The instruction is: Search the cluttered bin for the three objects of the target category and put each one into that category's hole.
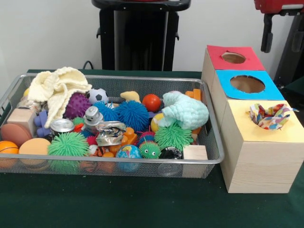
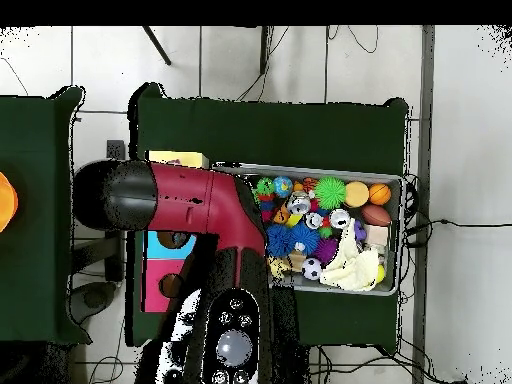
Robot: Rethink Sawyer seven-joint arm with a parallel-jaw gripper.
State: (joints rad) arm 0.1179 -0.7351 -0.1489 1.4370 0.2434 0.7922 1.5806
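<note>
The bin (image 1: 110, 163) sits on the green bench (image 1: 118, 204), with bare bench along its front rim and only a narrow gap between its right end and the row of three wooden boxes. Inside it the clutter is packed edge to edge: spiky balls, a crushed can (image 1: 110, 132) and wooden blocks. A cream knitted cloth (image 1: 58, 90) is heaped in the back left corner, draped over the rim there, and a pale turquoise knitted cloth (image 1: 186, 110) lies at the right end near the bin's wall. A polka-dot cloth (image 1: 270, 116) is stuffed into the hole (image 1: 266, 118) of the yellow-topped box (image 1: 263, 147), bunched up and standing proud of the top. The blue-topped box (image 1: 247, 84) and red-topped box (image 1: 233, 58) behind it show open holes.

In the overhead view the red arm (image 2: 190, 205) spans above the boxes beside the bin; the end effector itself cannot be made out, so its state cannot be told. No legible writing shows.
</note>
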